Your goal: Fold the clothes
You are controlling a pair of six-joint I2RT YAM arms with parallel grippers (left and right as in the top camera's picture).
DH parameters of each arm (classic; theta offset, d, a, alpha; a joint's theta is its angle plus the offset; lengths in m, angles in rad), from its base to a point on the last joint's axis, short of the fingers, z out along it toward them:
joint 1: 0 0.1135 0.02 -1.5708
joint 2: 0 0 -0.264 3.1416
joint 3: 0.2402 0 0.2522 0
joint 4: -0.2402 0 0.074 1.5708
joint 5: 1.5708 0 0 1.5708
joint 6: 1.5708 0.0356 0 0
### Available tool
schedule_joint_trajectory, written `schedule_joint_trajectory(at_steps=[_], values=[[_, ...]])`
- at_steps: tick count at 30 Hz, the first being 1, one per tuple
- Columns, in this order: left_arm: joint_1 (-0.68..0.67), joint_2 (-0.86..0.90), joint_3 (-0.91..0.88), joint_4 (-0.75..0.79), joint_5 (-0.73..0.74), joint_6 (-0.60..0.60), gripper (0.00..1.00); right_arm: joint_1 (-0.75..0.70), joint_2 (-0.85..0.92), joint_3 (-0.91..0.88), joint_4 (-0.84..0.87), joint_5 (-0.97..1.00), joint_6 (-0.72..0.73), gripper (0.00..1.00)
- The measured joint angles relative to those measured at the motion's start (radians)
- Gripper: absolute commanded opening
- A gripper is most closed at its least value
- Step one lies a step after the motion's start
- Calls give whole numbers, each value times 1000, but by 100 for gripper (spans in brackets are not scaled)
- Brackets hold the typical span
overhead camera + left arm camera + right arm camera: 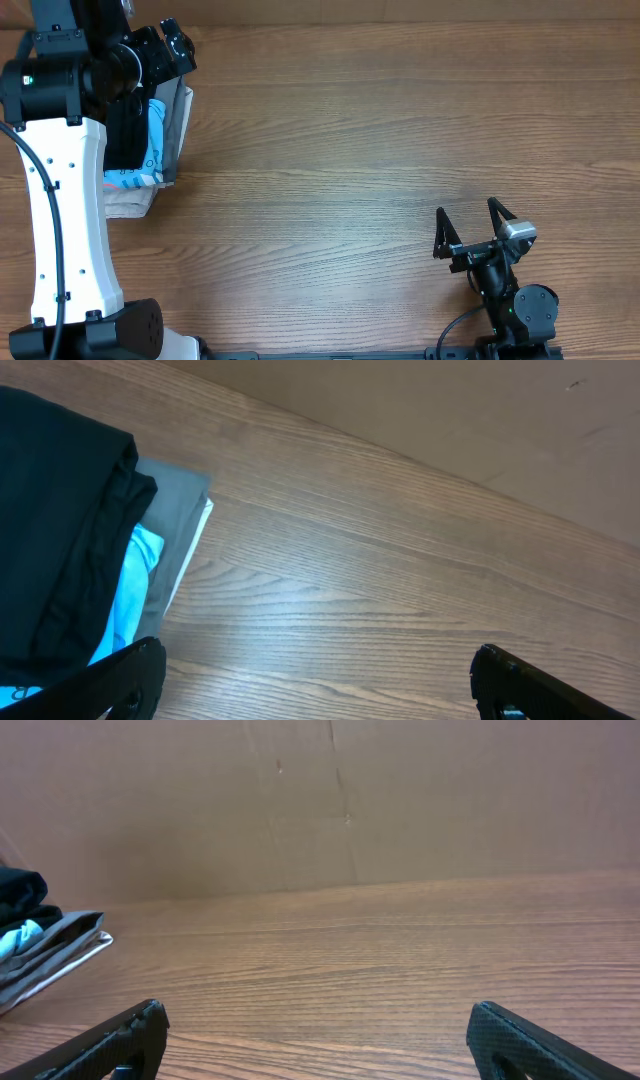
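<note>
The black T-shirt (124, 130) lies folded on top of a stack of folded garments at the table's left edge. In the left wrist view it (50, 510) fills the left side. My left gripper (178, 46) is open and empty just beyond the stack's far right corner, and its fingers (315, 680) frame bare wood to the right of the shirt. My right gripper (468, 226) is open and empty near the front right edge, far from the shirt. The right wrist view (315, 1040) shows the shirt (20, 890) small at the far left.
Under the shirt lie a light-blue-and-white printed garment (156, 140), a grey one (181, 115) and a beige one (132, 200). They also show in the left wrist view (130, 590). A brown wall (350, 800) stands behind the wooden table (350, 150).
</note>
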Motion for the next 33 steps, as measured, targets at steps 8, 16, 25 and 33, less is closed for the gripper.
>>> schedule_joint_trajectory(at_steps=[8,16,25,33], values=[[0,0,0,0,0,0,100,0,0,0,0,0,-3,100],[0,0,0,0,0,0,100,0,0,0,0,0,-2,100],[-17,-160,-5,-22,-7,0,100,0,0,0,0,0,-2,100],[-19,-559,-3,-20,-7,-3,100,0,0,0,0,0,-2,100]])
